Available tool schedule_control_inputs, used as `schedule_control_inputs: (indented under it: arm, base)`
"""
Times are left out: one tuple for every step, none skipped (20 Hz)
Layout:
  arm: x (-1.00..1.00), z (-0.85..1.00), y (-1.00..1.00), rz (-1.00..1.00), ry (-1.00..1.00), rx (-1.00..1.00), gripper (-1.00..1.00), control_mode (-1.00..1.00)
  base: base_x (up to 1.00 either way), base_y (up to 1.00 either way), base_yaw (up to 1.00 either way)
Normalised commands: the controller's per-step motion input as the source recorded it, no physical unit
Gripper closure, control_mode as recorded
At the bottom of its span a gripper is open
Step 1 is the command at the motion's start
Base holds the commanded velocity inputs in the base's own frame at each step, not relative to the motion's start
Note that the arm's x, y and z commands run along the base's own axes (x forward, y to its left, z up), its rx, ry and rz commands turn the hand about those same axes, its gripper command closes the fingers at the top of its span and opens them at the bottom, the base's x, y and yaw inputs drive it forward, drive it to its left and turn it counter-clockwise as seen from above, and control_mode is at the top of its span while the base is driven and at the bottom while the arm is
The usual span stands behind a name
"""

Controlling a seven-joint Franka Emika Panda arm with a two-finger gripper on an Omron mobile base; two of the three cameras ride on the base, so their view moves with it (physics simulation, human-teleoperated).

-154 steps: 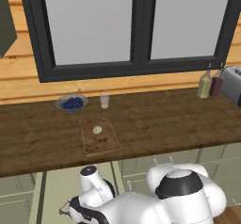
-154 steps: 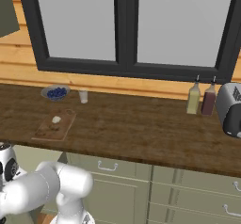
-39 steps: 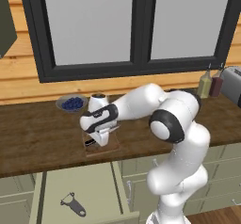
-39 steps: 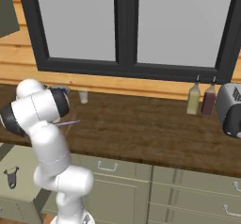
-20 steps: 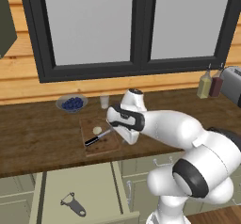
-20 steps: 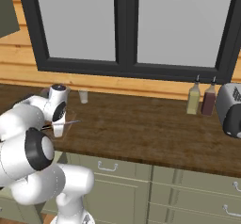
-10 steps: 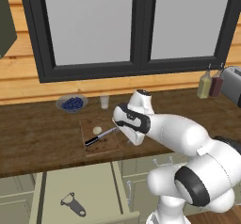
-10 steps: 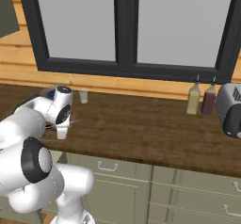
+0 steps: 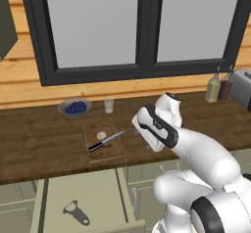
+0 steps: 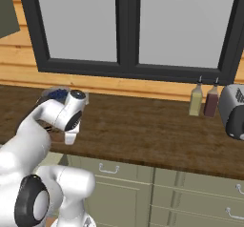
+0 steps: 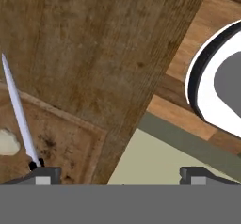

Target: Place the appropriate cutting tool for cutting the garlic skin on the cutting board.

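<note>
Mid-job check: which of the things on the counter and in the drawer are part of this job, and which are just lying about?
Job: knife lying on the board, blade tip past its edge; garlic on the board.

Lying about: peeler in the open drawer, blueberry bowl, small cup, two bottles, toaster.

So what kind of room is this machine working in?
It looks like a kitchen, computer-drawn rather than filmed. A dark wooden countertop carries a cutting board with a knife and garlic, a toaster stands at the far end, and cabinet drawers run below.
</note>
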Motion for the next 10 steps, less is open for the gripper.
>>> schedule_control_inputs:
  arm:
    - [-0.53, 0.66, -0.66, -0.08, -0.18, 0.07, -1.0, -1.0]
    - [-0.55, 0.73, -0.72, -0.08, -0.18, 0.09, -1.0, -1.0]
    - [-0.57, 0.77, -0.77, -0.08, -0.21, 0.1, -1.0, -1.0]
    - [-0.54, 0.66, -0.64, -0.07, -0.17, 0.06, -1.0, -1.0]
    - [-0.53, 0.58, -0.59, -0.08, -0.18, 0.07, -1.0, -1.0]
    - [-0.44, 0.45, -0.55, -0.09, -0.15, 0.08, -1.0, -1.0]
    - [-0.3, 0.16, -0.41, -0.07, -0.07, 0.07, -1.0, -1.0]
    - [-0.31, 0.18, -0.44, -0.07, -0.13, 0.09, -1.0, -1.0]
    - [-0.26, 0.2, -0.35, -0.06, -0.11, 0.07, -1.0, -1.0]
    - [-0.28, 0.24, -0.4, -0.06, -0.15, 0.09, -1.0, -1.0]
  base:
    - [0.0, 0.0, 0.0]
    - [0.0, 0.0, 0.0]
    - [0.0, 0.0, 0.0]
    - [0.0, 0.0, 0.0]
    - [0.0, 0.0, 0.0]
    - [0.0, 0.0, 0.0]
    - [0.0, 0.0, 0.0]
    - [0.0, 0.0, 0.0]
    - [0.0, 0.0, 0.0]
    - [0.0, 0.0, 0.0]
